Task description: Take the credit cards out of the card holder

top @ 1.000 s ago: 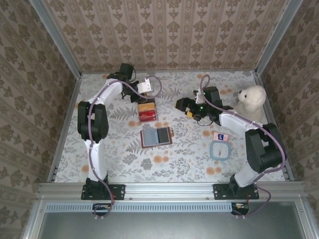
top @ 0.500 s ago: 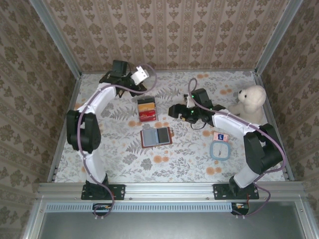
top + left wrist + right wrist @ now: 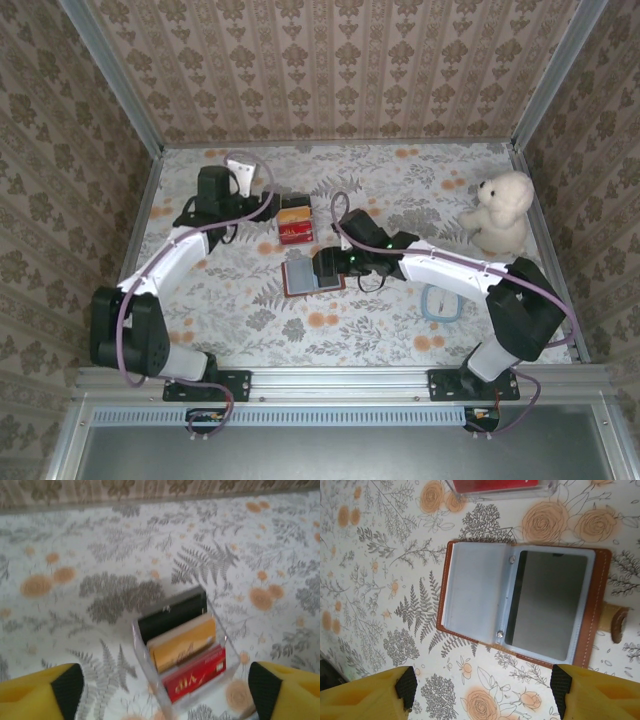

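1. Floral desk (image 3: 250, 320) carries the open card holder (image 3: 525, 602) at its middle, under the right pincer (image 3: 482, 685), which is spread and empty.
2. The dark card (image 3: 545, 605) sits flush in its sleeve, so a grab may drag the whole holder.
3. The left wrist view shows the left pincer (image 3: 165, 687) spread above the clear box (image 3: 180, 650), with card faces the top view blurs.

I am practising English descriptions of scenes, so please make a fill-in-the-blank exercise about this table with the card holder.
1. The card holder lies ____ on the table.
2. In the clear box, the card marked VIP is ____.
3. The white plush toy is a ____.
4. The right hand hovers above the ____.
Missing words: open; red; bear; card holder.
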